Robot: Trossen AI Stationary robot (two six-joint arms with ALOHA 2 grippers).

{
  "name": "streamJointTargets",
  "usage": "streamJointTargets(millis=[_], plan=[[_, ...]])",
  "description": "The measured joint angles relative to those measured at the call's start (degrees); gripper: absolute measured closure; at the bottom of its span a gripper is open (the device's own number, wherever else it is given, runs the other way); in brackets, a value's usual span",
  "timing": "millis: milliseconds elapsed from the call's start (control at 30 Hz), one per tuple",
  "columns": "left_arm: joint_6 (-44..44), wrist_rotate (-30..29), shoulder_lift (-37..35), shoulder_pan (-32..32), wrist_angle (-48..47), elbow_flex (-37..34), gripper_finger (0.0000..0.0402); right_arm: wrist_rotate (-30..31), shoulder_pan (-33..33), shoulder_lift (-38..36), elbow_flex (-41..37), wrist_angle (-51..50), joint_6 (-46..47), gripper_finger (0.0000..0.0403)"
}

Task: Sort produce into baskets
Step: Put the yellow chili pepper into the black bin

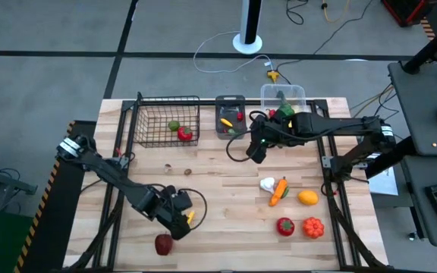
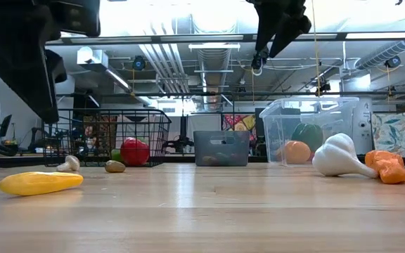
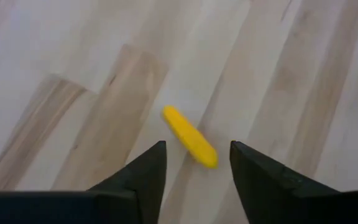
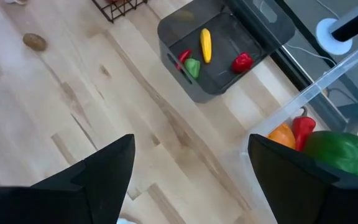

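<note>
My left gripper (image 1: 182, 222) hangs above the near left part of the table (image 1: 218, 189), fingers (image 3: 143, 177) spread apart and holding nothing. The small yellow vegetable (image 3: 189, 136) lies flat on the wood right ahead of the fingertips, in line with the gap between them, not touching either; from table level it (image 2: 39, 183) rests on the boards with my arm hanging above it. Just beside this gripper, toward the table's near edge, sits a dark red fruit (image 1: 163, 244). My right gripper (image 1: 256, 149) is up in the air over the far middle of the table, jaws wide and empty; its wrist camera looks down on the dark grey bin (image 4: 225, 53), which holds a yellow piece (image 4: 206, 45), a red pepper (image 4: 242, 61) and a red and green piece (image 4: 188, 65), and next to it the clear tub (image 4: 328, 99) with a big green pepper (image 4: 340, 152), a red piece (image 4: 302, 127) and an orange one (image 4: 281, 136). The wire basket (image 1: 161, 121) at the far left holds a red fruit (image 1: 185, 135) and a green one (image 1: 174, 126). On the near right of the table lie the white garlic (image 1: 267, 183), a carrot (image 1: 279, 190), a yellow-orange fruit (image 1: 307, 198), a red fruit with a green stem (image 1: 284, 226) and an orange-red tomato (image 1: 312, 227), all well apart from both my grippers. Two small brown pieces (image 1: 187, 171) lie on the bare wood between the wire basket and my left gripper.
</note>
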Motion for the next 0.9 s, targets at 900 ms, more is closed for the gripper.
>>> streamJointTargets(millis=[900], plan=[[-9.3, -0.6, 17.24, 0.1, -5.72, 8.68, 0.0199, -0.84, 0.0, 0.07, 0.0, 0.33, -3.19, 0.0088]])
